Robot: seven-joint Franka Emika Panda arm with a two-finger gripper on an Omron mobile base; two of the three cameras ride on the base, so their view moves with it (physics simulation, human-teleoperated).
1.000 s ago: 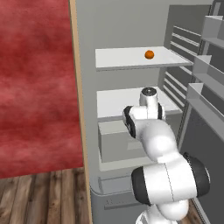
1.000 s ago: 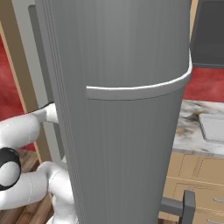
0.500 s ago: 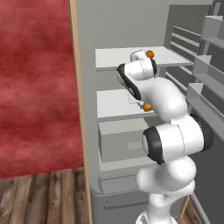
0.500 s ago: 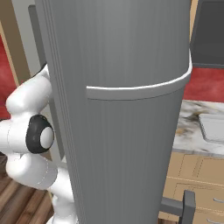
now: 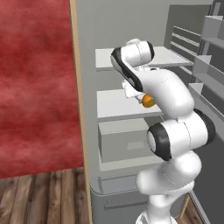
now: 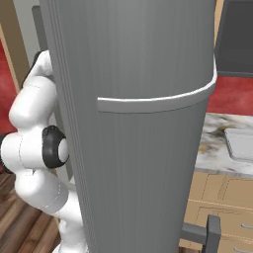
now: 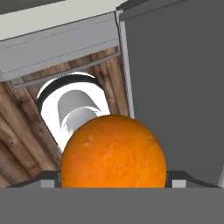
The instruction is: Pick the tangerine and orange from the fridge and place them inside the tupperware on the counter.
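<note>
My gripper [image 7: 113, 186] is shut on the orange [image 7: 113, 151], a round, bright fruit that bulges between the two dark fingertips [image 7: 47, 179]. From the left base the orange [image 5: 148, 101] hangs under the hand, just in front of the fridge's middle shelf [image 5: 118, 109], with the gripper [image 5: 145, 99] around it. The hand points down at the wooden floor. The tangerine is hidden behind my arm. The tupperware [image 6: 241, 143] lies on the counter [image 6: 215, 148], right of the fridge door [image 6: 148, 123], and is cut off by the picture's edge.
The open fridge door with its racks [image 5: 205, 65] stands close on the arm's right. A grey drawer [image 5: 122, 140] sits under the middle shelf. A red wall [image 5: 35, 87] is to the left. Tan cabinet drawers [image 6: 222, 202] sit under the counter.
The arm has folded upward and its elbow has risen. The hand drew back out of the middle shelf space, and the orange came with it.
</note>
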